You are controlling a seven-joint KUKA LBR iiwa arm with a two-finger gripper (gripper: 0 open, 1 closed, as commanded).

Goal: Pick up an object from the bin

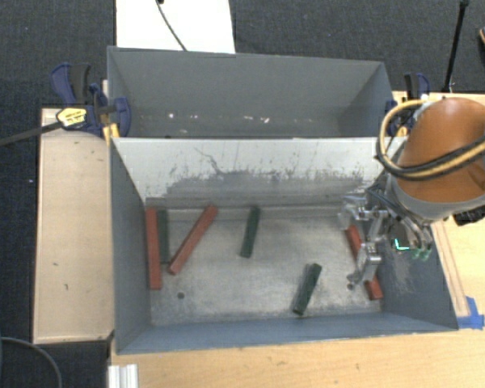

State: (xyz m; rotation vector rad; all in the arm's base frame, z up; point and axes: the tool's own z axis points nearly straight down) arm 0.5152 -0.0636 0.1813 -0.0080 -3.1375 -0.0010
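The gripper (364, 267) is low in the right side of the bin (250, 168). It sits right on top of a red stick (374, 289) that lies on the floor close to the right wall. The stick points from the back toward the front, and its front end pokes out below the gripper. The metal parts hide the middle of the stick, so I cannot tell if the gripper is open or closed, or if it has the stick.

I think the arm (440, 148) is here because this stick is the one closest to its side. The wall is very near, so the gripper could bump it.

A green stick (306, 289) lies near, a bit to the left. It does not touch the red one, so it should not get in the way. The other sticks (192, 239) lie well apart on the left. The red stick looks flat on the floor, so I think the pick is not done.
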